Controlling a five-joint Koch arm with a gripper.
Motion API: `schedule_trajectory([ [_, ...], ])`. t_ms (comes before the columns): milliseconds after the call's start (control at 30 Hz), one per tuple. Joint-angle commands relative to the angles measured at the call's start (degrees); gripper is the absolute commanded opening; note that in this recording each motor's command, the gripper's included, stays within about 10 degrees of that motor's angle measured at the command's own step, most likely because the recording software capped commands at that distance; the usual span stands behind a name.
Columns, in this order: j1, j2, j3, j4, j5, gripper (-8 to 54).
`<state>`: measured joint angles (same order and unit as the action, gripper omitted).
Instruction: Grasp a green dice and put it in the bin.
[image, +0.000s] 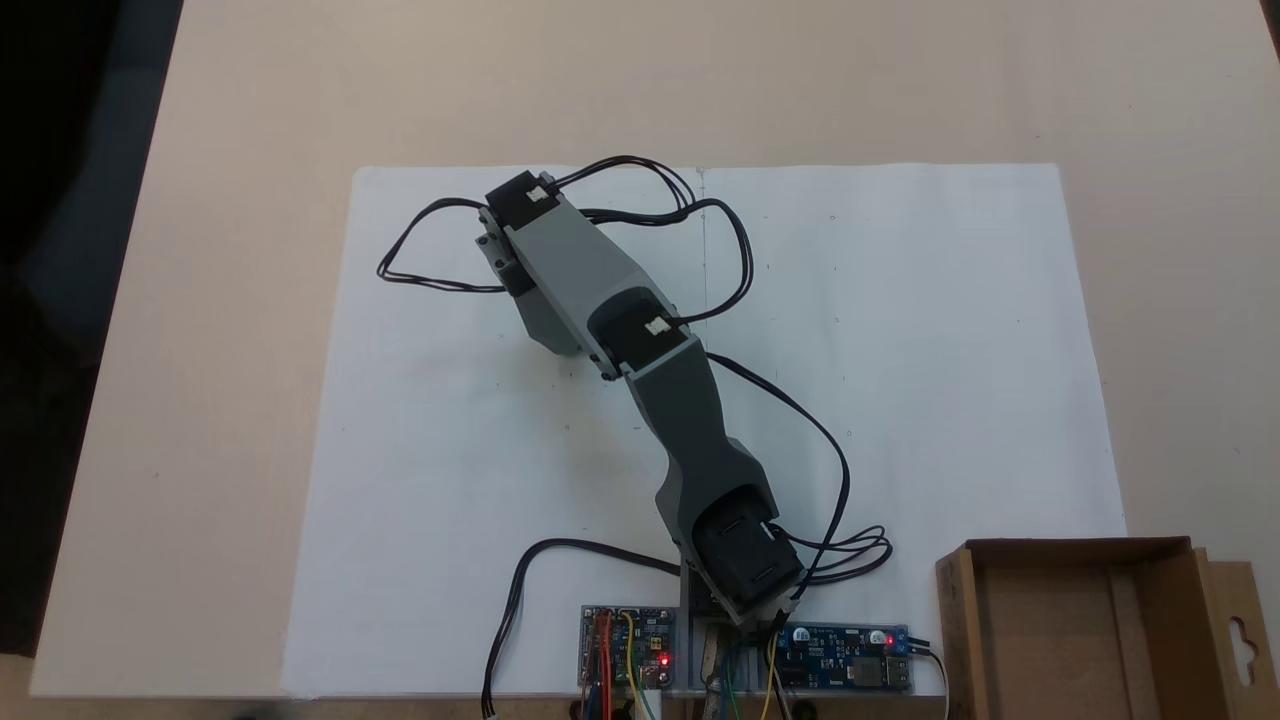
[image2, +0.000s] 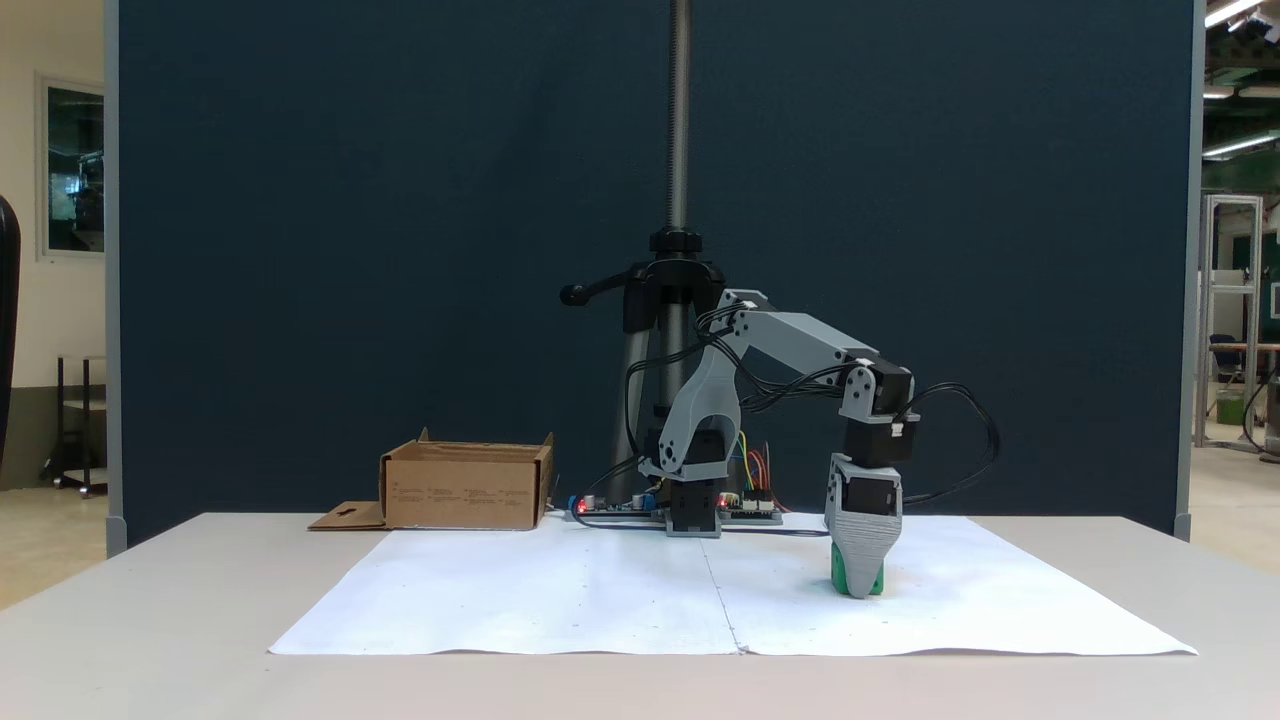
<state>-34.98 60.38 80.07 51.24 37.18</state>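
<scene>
The green dice (image2: 838, 578) rests on the white paper sheet (image2: 560, 600), right of centre in a fixed view. My gripper (image2: 860, 590) points straight down onto it, with its grey tip at table level. One broad grey finger (image2: 862, 545) stands in front of the dice, so green shows on both sides of it. The other finger lies behind it, hiding the gap between the jaws. In the fixed view from above, the grey arm (image: 570, 280) reaches over the sheet's upper left and covers what lies beneath its end. The bin (image: 955, 630), an open brown cardboard box (image2: 465, 488), stands beside the arm's base.
Circuit boards (image: 845, 655) and black cables (image: 830, 470) lie by the arm's base (image2: 695, 510). A tripod pole (image2: 680, 150) rises behind the base. The box's flap (image: 1240, 630) with a hang-hole lies flat on the table. The paper sheet (image: 900, 350) covers the table's middle.
</scene>
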Motion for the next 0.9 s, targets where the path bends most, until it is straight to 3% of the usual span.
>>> schedule_trajectory([
  [0,-0.35,3.43,0.26,0.44,3.25,16.2],
  [67,-0.35,4.13,0.7,0.44,3.25,11.9],
  [367,2.99,6.59,0.88,0.0,3.25,11.9],
  [867,34.8,29.79,3.69,-1.14,-3.96,11.9],
])
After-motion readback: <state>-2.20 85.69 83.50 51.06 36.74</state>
